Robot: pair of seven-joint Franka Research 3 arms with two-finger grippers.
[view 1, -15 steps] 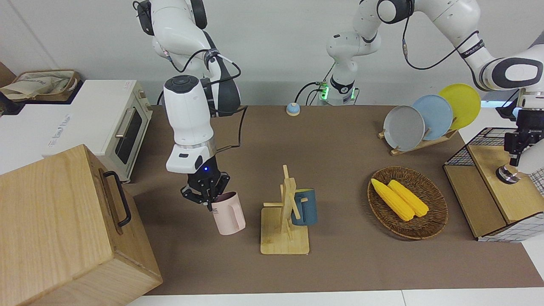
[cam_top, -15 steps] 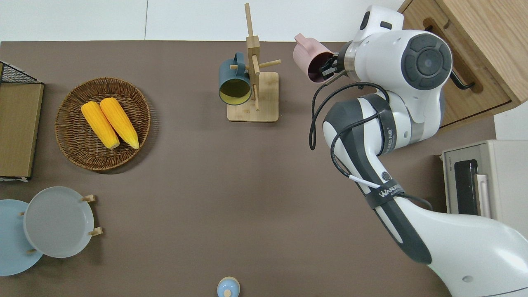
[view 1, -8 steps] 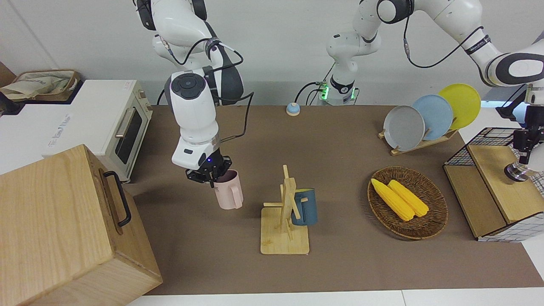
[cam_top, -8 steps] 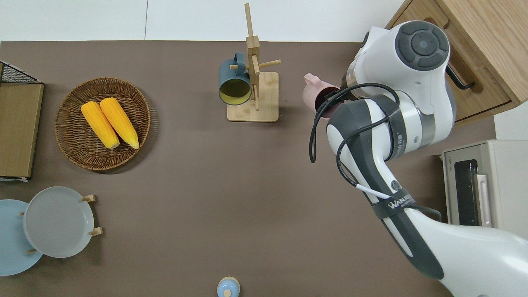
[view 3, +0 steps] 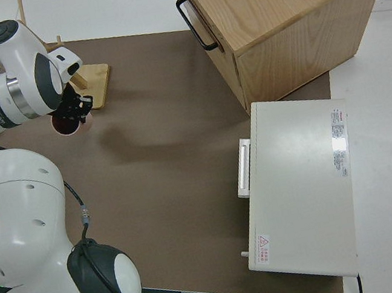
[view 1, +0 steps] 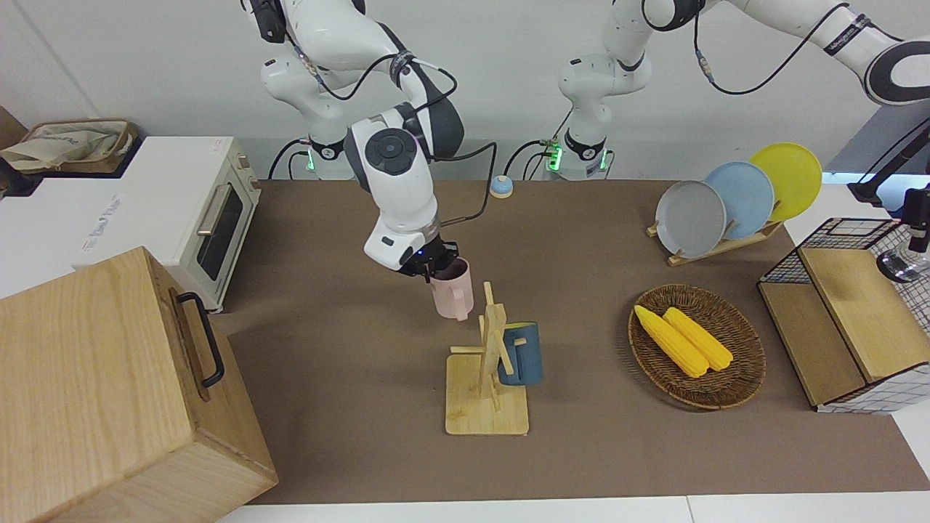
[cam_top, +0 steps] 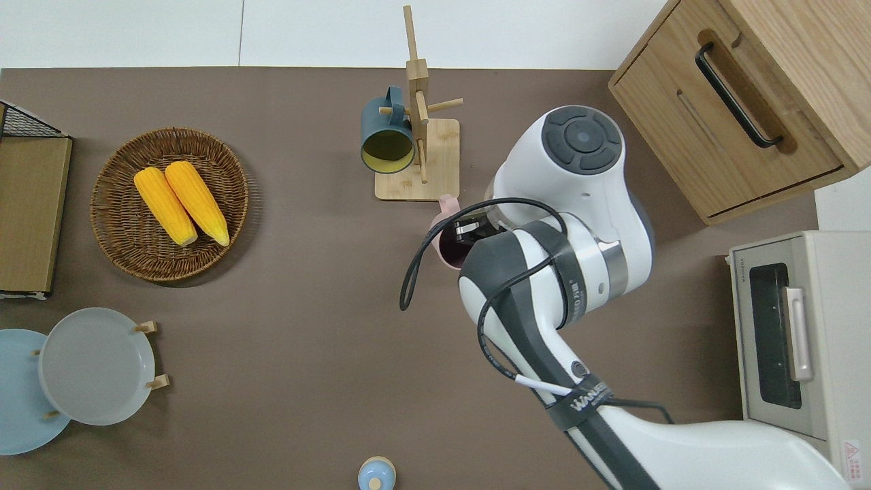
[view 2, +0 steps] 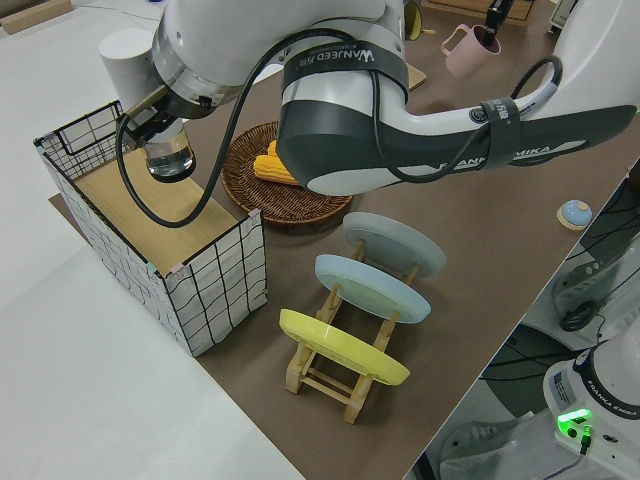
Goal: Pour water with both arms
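Observation:
My right gripper is shut on the rim of a pink mug and holds it upright in the air, over the table just nearer to the robots than the wooden mug rack. The mug's dark inside shows in the overhead view, with the right gripper at its rim. My left gripper is shut on a white cylinder with a clear end and holds it above the wooden board in the wire crate. The cylinder also shows in the front view.
A dark blue mug hangs on the rack. A wicker basket holds two corn cobs. A plate rack, a blue bell, a toaster oven and a large wooden box stand around the table.
My right gripper has carried the pink mug from beside the wooden box toward the robots and the table's middle. My left gripper has lifted the white cylinder off the wooden board.

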